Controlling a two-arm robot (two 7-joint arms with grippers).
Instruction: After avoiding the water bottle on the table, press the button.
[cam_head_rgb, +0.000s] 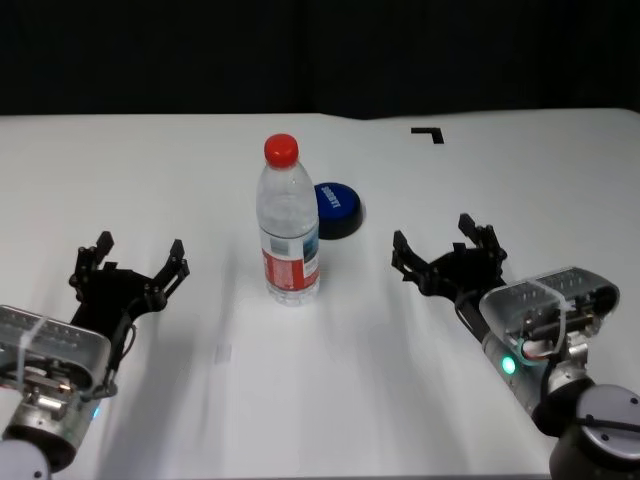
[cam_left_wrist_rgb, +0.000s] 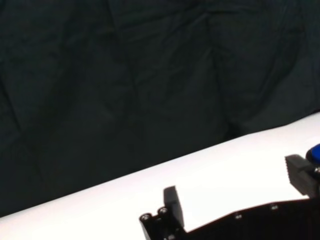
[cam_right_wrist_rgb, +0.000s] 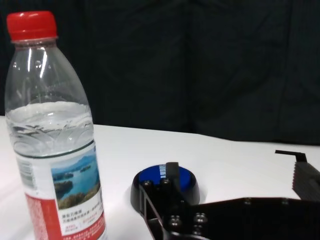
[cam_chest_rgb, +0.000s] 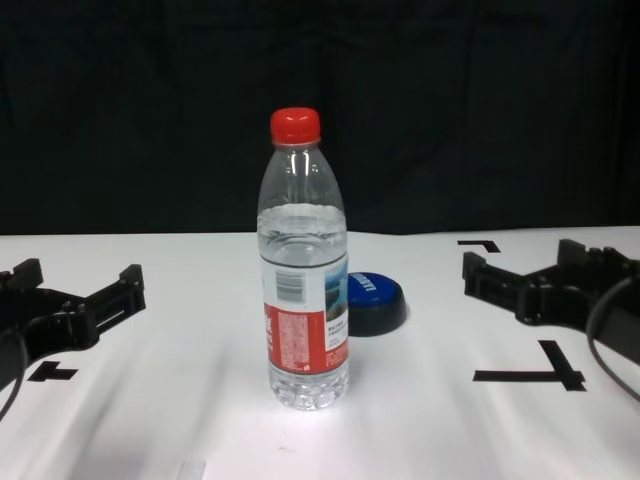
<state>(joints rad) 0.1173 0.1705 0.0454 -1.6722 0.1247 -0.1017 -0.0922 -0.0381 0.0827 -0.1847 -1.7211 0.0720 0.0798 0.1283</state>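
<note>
While both arms wait low over the table (cam_head_rgb: 420, 400), the right gripper (cam_head_rgb: 447, 247) sits with jaws spread and empty, the button (cam_head_rgb: 336, 207) just ahead and inboard of its tips, the water bottle (cam_head_rgb: 288, 228) beyond and in front of it. That tall, part-filled bottle looks tippy; the squat button should take a firm downward push on its dome. Left gripper (cam_head_rgb: 138, 259), also spread wide, idles. Button lettering is unreadable, and the bottle hides its near-left edge.

The water bottle (cam_head_rgb: 289, 226) stands upright on the white worktop (cam_head_rgb: 150, 180) — red-capped, partly filled — with the blue button (cam_head_rgb: 336, 208) just behind it.
</note>
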